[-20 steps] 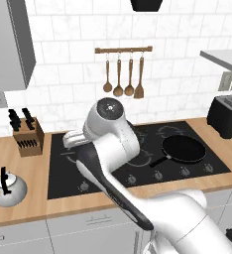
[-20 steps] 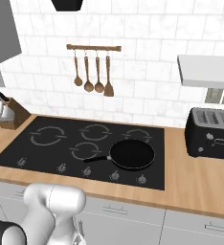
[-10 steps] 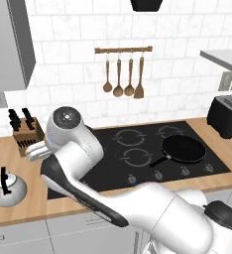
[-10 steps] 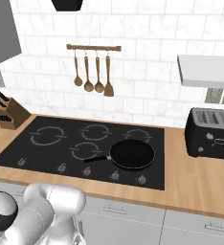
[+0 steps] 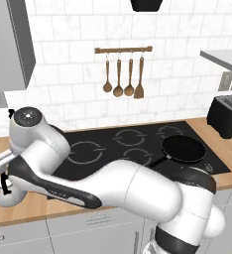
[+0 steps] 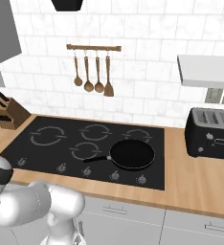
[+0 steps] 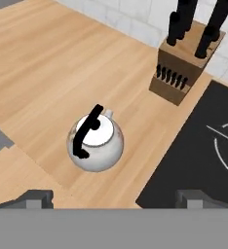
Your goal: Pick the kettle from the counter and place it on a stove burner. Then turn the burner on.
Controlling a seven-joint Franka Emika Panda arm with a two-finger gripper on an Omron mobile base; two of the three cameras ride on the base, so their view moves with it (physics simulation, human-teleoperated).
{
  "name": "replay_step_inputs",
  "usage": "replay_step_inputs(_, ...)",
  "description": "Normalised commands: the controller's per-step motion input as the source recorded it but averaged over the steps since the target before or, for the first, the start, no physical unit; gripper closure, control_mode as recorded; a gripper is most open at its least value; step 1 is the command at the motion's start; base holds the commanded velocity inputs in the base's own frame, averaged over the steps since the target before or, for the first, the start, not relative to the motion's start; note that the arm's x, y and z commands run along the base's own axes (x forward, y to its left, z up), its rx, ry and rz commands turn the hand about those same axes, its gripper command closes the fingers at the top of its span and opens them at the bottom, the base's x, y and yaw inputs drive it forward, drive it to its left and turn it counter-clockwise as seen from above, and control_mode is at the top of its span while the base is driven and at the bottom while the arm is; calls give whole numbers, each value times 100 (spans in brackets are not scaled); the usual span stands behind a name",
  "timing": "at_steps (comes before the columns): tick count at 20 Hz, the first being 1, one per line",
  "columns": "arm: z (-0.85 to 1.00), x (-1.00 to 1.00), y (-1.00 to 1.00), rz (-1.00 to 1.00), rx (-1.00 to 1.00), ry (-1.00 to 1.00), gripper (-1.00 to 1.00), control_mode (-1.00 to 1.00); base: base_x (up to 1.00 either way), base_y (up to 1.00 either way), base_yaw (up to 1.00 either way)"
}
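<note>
The kettle (image 7: 95, 141) is small, round and silvery with a black arched handle. It stands upright on the tan wooden counter (image 7: 38, 63), left of the black cooktop (image 7: 199, 160). My gripper (image 7: 118, 199) hovers above it and is open, its two fingertips spread wide with nothing between them. In the left base view the arm bends far left and covers a small part of the kettle (image 5: 3, 192). The largest stove burner (image 5: 87, 151) is the lone far-left ring of the cooktop, also seen in the right base view (image 6: 49, 136).
A knife block (image 7: 184, 63) stands just behind the kettle at the cooktop's corner. A black frying pan (image 5: 183, 149) occupies the front-right ring. A black toaster (image 6: 213, 133) sits on the right counter. Wooden utensils (image 5: 123, 74) hang on the wall.
The arm has swung left from over the cooktop to above the kettle on the left counter. The kettle and the pan have stayed put.
</note>
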Motion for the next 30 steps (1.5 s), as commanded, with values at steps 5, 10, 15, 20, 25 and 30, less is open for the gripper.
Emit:
replay_step_inputs(5, -56, 10, 100, 12, -1, 12, -100, -100, 0, 0, 0)
replay_step_inputs(10, -48, 6, 46, 1, -4, 10, -100, -100, 0, 0, 0)
replay_step_inputs(15, -5, 10, 3, -15, -4, -1, -100, -100, 0, 0, 0)
replay_step_inputs(20, -22, 0, -11, -15, -1, 0, -100, -100, 0, 0, 0)
replay_step_inputs(25, -40, 6, -10, -4, 0, 0, -100, -100, 0, 0, 0)
replay_step_inputs(30, -39, 17, -6, 0, 0, 0, -100, -100, 0, 0, 0)
